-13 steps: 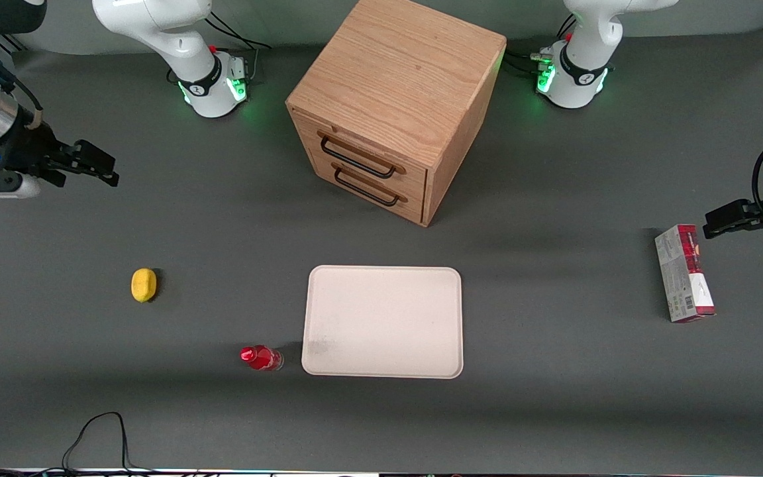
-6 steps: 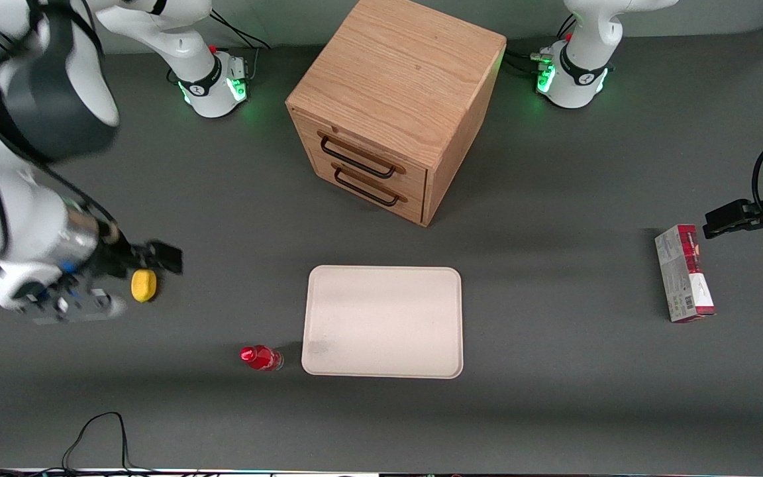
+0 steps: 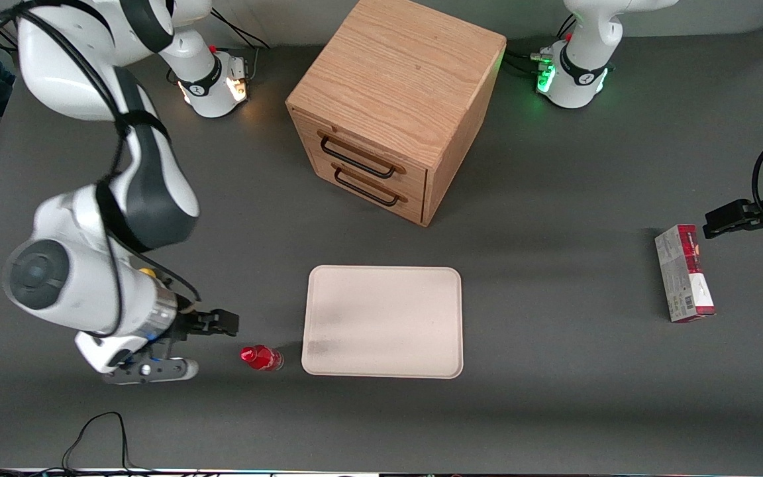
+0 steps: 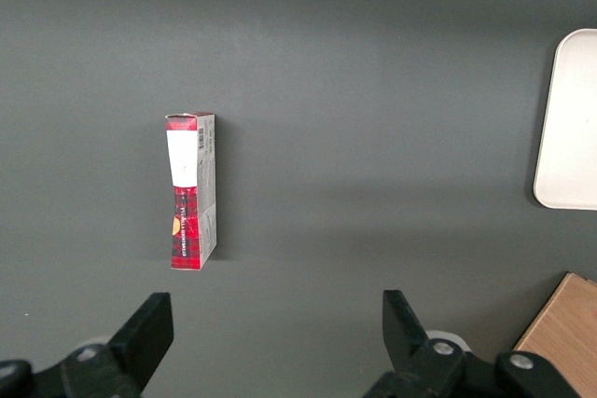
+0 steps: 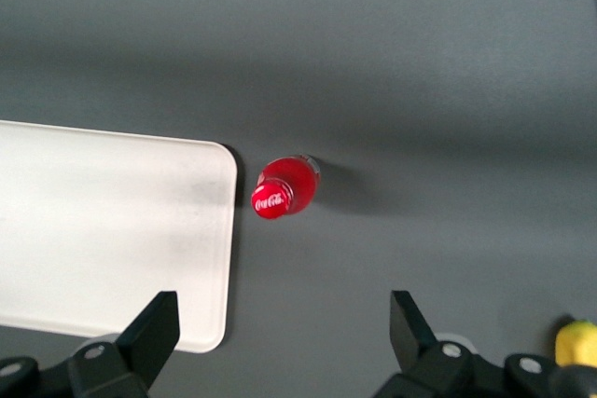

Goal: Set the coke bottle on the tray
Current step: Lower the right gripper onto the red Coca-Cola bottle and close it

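Hovering above the table, the gripper (image 3: 226,322) sits at the working arm's end, its two fingers (image 5: 157,328) spread wide apart with nothing between them. It hangs near the coke bottle (image 3: 260,358), a little farther from the front camera than the bottle and clear of it. The wrist view looks straight down on the coke bottle (image 5: 284,185), standing upright on its base, red cap up with white lettering visible. A yellow object (image 5: 576,343) pokes in at the frame edge of that view; mostly hidden by the arm in the front view.

Bottle stands on the bare table just beside the tray (image 3: 383,321), close to the tray corner nearest the front camera, not touching it. Tray lies flat, cream-white, nothing on it.

Wooden drawer cabinet (image 3: 395,106) stands farther from the front camera than the tray, two black handles on its front.

Red-and-grey carton (image 3: 683,273) lies on its side toward the parked arm's end, well apart from the tray.
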Robot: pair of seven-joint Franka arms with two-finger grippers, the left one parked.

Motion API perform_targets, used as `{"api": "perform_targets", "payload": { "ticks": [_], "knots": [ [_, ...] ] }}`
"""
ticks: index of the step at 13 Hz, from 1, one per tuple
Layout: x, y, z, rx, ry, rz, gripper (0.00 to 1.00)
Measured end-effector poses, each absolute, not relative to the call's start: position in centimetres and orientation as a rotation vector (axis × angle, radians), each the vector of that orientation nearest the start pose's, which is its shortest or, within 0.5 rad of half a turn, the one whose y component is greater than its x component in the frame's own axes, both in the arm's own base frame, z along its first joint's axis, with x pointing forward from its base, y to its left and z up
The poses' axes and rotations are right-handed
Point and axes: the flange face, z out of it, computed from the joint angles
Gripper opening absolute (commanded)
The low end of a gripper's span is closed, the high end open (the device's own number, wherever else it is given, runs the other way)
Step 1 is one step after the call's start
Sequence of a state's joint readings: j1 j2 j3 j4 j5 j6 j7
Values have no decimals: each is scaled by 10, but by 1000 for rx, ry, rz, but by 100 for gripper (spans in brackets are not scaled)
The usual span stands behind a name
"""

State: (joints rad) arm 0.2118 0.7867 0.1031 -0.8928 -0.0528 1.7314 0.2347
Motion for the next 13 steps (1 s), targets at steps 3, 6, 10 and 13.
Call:
{"api": "perform_targets", "payload": {
  "ticks": [3,6,10,13],
  "knots": [
    [748,224,378,-3151,-124,-78,100],
    [756,227,320,-3151,-129,-64,98],
    [756,229,308,-3152,-132,-52,69],
    [756,229,308,-3151,-133,-51,13]
  ]
}}
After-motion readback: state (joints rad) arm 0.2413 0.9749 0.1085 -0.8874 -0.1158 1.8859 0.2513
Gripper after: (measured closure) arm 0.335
